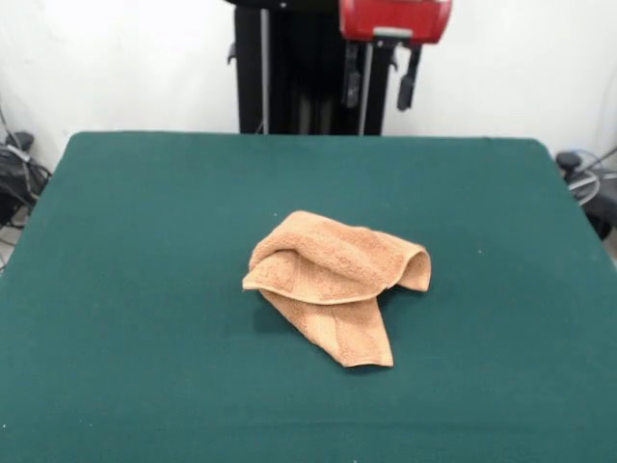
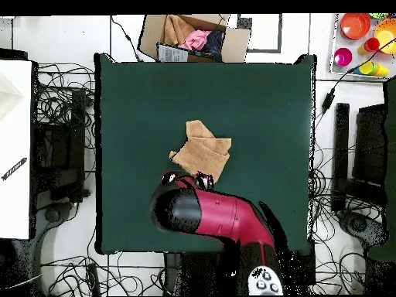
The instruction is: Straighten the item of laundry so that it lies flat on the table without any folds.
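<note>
Orange-tan terry-cloth towel [image 1: 333, 280] lies crumpled near the middle of the table [image 1: 145, 289], well apart from all four edges. In the front view it is bunched into a rounded heap with several overlapping layers; an upper layer curls over along a curved hem, and one narrower flap sticks out from under the heap toward the near edge, ending in a squared-off corner. A woven border band shows along that flap. The towel is clearly not flat.

In the overhead view the towel [image 2: 203, 151] reads as two or three stacked angular layers, with one corner pointing toward the table edge away from the robot's base.

Table surface is plain dark green felt, bare apart from the towel.

End effector [image 1: 382, 77]: in the front view it hangs below the red arm housing [image 1: 395, 19] at the far edge of the table, raised above the surface, its two dark fingers [image 1: 409, 82] hanging apart with nothing between them, so it reads as released. It does not touch the towel. In the overhead view the red and black arm [image 2: 220, 216] reaches in from the base side, its head just beside the towel's nearest edge.
</note>
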Motion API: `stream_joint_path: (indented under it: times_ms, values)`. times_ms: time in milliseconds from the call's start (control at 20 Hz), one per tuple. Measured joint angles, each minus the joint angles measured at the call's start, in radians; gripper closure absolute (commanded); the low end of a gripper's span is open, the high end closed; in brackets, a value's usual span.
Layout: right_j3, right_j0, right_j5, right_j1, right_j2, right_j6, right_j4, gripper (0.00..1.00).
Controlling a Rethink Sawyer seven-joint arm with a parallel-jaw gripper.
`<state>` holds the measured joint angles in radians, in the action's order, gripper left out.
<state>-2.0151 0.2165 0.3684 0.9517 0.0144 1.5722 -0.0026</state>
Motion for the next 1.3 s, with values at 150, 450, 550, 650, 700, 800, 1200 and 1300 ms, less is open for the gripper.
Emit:
stream_joint_path:
  times_ms: [150,450,550,650,700,800,1200,1300]
  values:
    - [0.049,0.004,0.000,-0.040,0.000,0.000,0.000,0.00]
    - [0.156,0.009,0.033,-0.122,0.000,0.000,-0.001,0.00]
    - [0.196,0.006,0.051,-0.150,0.000,0.000,-0.002,0.00]
    - [0.240,-0.001,0.074,-0.180,0.000,0.000,-0.003,0.00]
    - [0.263,-0.006,0.087,-0.195,0.000,0.000,-0.003,0.00]
    - [0.308,-0.015,0.108,-0.224,0.004,0.000,-0.004,0.00]
    - [0.434,-0.015,0.123,-0.313,0.039,0.000,-0.004,0.00]
    - [0.447,-0.011,0.124,-0.326,0.046,0.000,-0.005,0.00]
